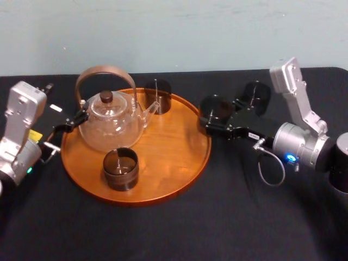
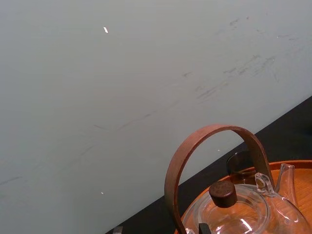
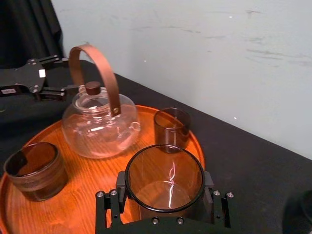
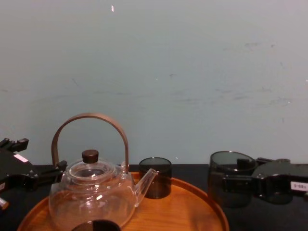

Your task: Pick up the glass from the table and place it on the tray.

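Note:
My right gripper [image 1: 215, 117] is shut on a dark smoked glass [image 1: 216, 107], holding it by its sides just off the right rim of the round wooden tray [image 1: 174, 147]. In the right wrist view the glass [image 3: 164, 178] stands upright between the fingers, over the tray's near edge [image 3: 92, 195]. From the chest view the glass [image 4: 228, 175] hangs level with the tray rim [image 4: 187, 207], to its right. My left gripper [image 1: 73, 124] sits open at the tray's left edge, beside the teapot [image 1: 110, 122]. The black table [image 1: 217, 217] lies under everything.
The glass teapot with a bent wooden handle fills the tray's left half. Two more dark glasses stand on the tray, one at the back [image 1: 157, 96] and one at the front [image 1: 120, 169]. Another dark glass [image 1: 256, 93] stands on the table behind my right gripper.

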